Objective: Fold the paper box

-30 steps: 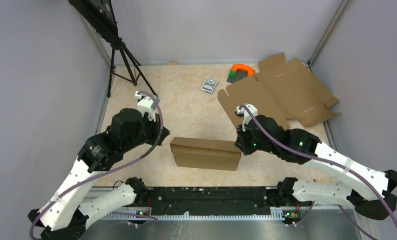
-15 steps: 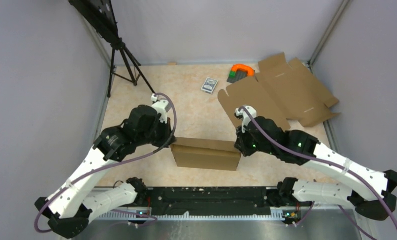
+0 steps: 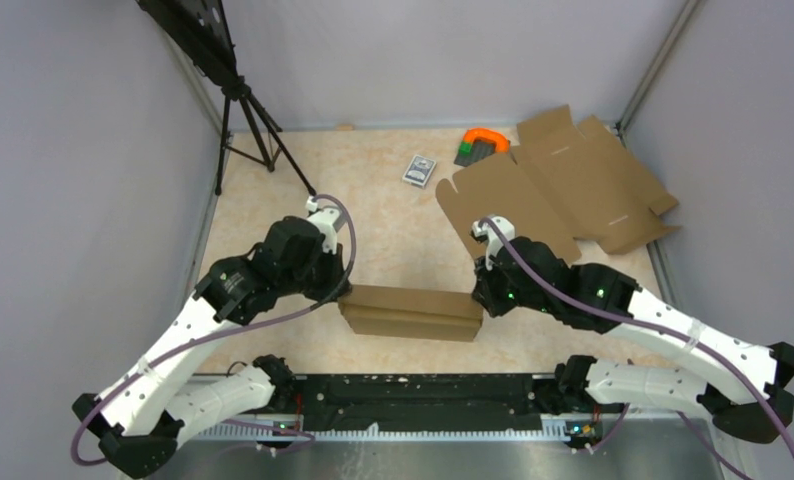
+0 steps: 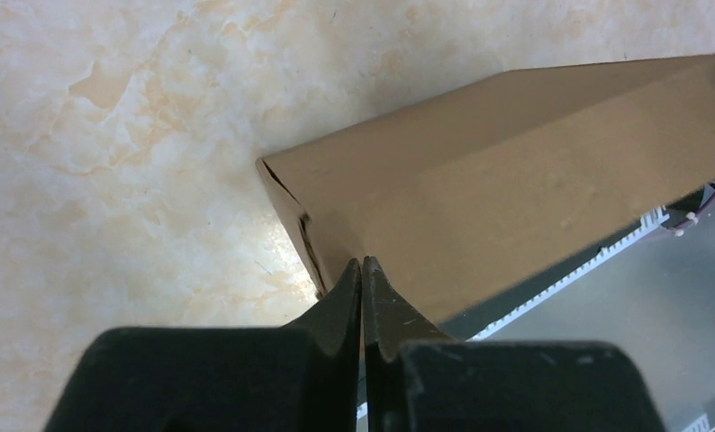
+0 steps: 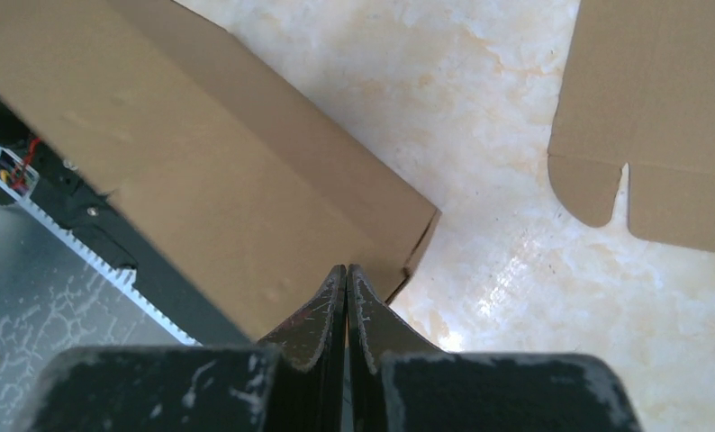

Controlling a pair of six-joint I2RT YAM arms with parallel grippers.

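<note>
Though clenched, empty jaws rest against both ends, the box [image 3: 413,312] near the front bench [image 3: 393,215] edge looks only partly folded.

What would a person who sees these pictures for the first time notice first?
The eye falls first on the partly folded brown box near the front edge of the table. The left tool and the right tool, both shut, point at its two ends. Next comes the flat cardboard sheet spread in the far right corner.
</note>
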